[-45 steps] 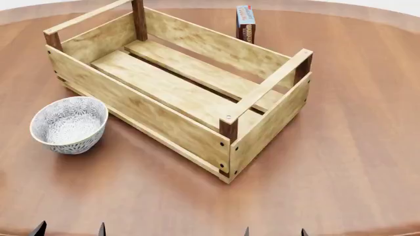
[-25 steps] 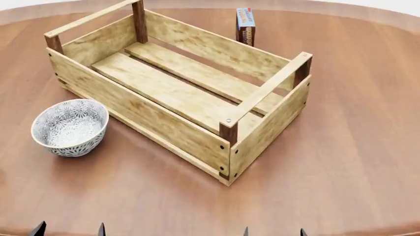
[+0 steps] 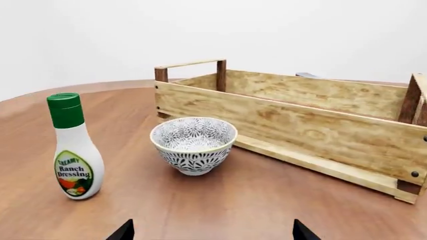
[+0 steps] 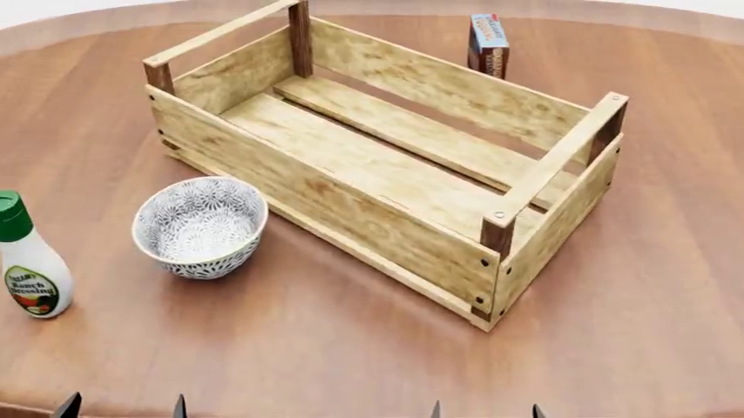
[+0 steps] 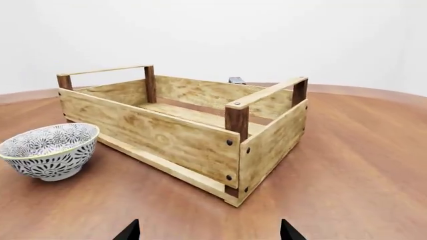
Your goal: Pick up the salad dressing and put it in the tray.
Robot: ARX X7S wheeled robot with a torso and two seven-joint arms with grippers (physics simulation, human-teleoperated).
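— Head view puts the ranch dressing bottle [image 4: 28,266] upright on the wooden surface [image 4: 291,348], far out on the left side, with nothing gripping it. So which step is in hand?

— The very first one, by my reading: the approach is under way. Only the fingertips of the left pincer [image 4: 122,406] and the right pincer [image 4: 485,409] peek in at the near edge, each pair set wide apart and holding nothing.

— Where does the bottle sit from the left pincer?

— In the left wrist view the bottle [image 3: 74,150] stands ahead of the left pincer [image 3: 212,231] and off to its left, apart from the patterned bowl [image 3: 193,144], which sits almost straight ahead. The wooden crate [image 3: 300,127] lies beyond the bowl and to the right.

— And the right pincer [image 5: 209,230]?

— It faces the crate [image 5: 187,130] with the bowl [image 5: 50,150] off to its left; the bottle is not in its view.

— Next move?

— The left arm looks the natural choice: swing leftward, close around the white body below the green cap, lift, then carry it over the bowl and the crate's near wall.
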